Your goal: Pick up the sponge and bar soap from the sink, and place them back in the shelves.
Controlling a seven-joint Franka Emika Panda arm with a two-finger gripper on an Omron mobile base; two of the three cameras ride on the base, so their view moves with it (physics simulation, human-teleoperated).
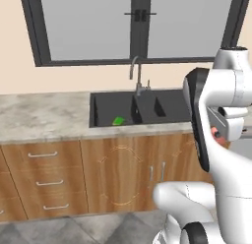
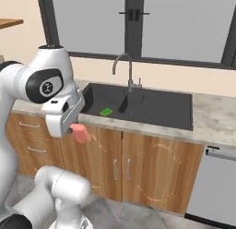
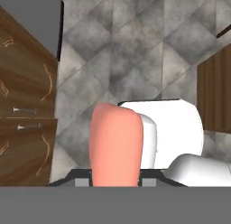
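Note:
My gripper is shut on the salmon-pink bar soap, held in the air in front of the cabinet doors, left of and below the sink's rim. In the hand view the bar soap stands upright between the fingers of the gripper, over the tiled floor. A sliver of the soap peeks out beside the arm. The green sponge lies in the left basin of the black sink. One end of the wooden shelves shows high on the left wall.
A grey gooseneck faucet rises behind the sink under a dark-framed window. Wooden drawers and cabinet doors line the counter front. A grey dishwasher panel sits at the right. Grey floor tiles lie below the hand.

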